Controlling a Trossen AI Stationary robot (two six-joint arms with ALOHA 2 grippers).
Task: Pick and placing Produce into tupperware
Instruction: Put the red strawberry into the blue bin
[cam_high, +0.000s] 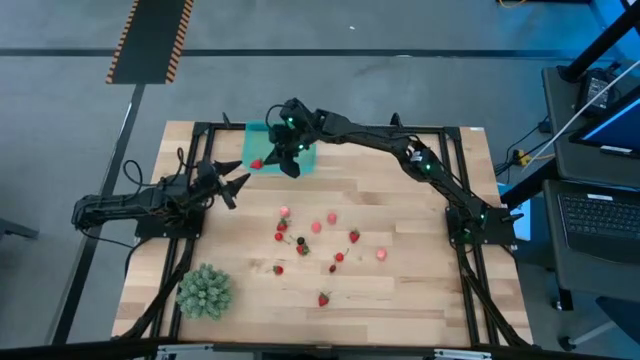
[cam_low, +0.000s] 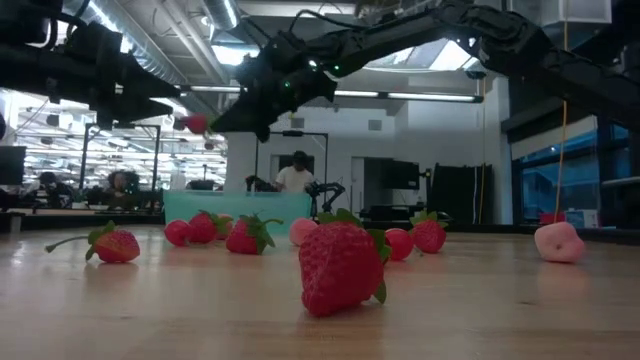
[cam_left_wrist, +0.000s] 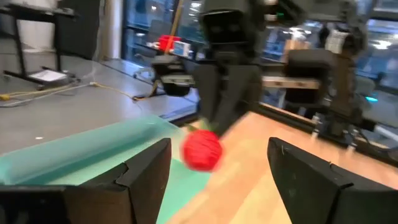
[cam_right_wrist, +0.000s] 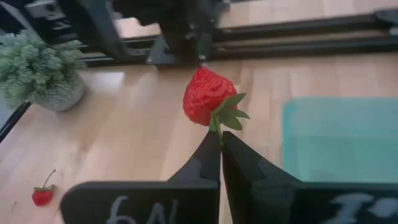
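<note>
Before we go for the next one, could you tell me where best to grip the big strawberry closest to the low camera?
Probably pinch the strawberry across its red body from above; it lies alone on bare table with its leaves to one side.

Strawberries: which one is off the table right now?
The strawberry pinched by its green stem in the right gripper, held beside the teal tupperware. All the other strawberries lie loose on the wooden table.

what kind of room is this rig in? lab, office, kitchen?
Most likely a robotics lab or open workshop. The wooden table stands on bare concrete with hazard-striped tape, a laptop sits beside it, and people sit at desks beyond.
</note>
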